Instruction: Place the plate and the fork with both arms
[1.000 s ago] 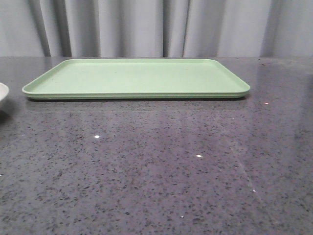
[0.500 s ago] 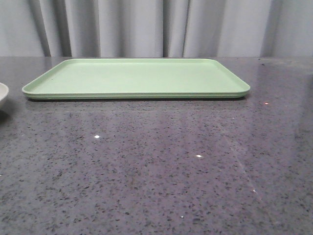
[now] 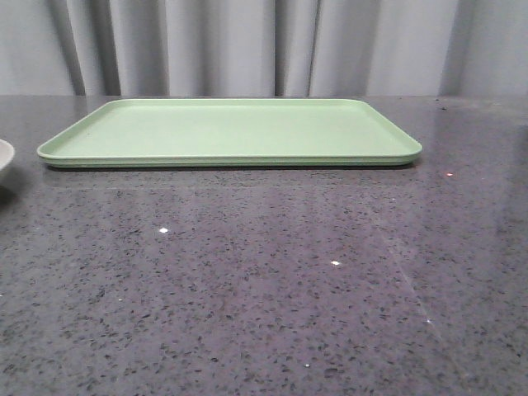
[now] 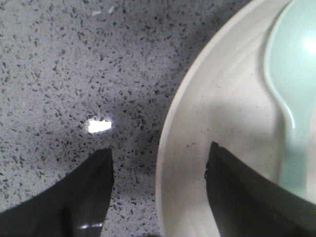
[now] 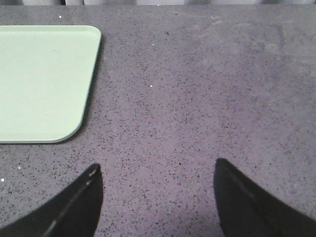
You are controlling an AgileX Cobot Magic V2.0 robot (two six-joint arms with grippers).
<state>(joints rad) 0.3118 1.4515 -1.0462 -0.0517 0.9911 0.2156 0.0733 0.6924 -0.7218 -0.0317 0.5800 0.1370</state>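
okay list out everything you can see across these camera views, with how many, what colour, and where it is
Tray: one, light green, far middle of the table, nothing on it.
Plate: one, off-white, at the table's left edge, its rim between the left claw's fingers.
Spoon-like utensil: one, pale blue-green, lying in the plate.
Table: one, dark speckled grey.
Curtain: grey, behind the table.
Left claw: black, open, straddling the plate rim.
Right claw: black, open, over bare table beside the tray.

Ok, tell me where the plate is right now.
The plate sits on the table at the far left edge of the front view, left of the green tray. In the left wrist view its rim lies between the open left gripper fingers.
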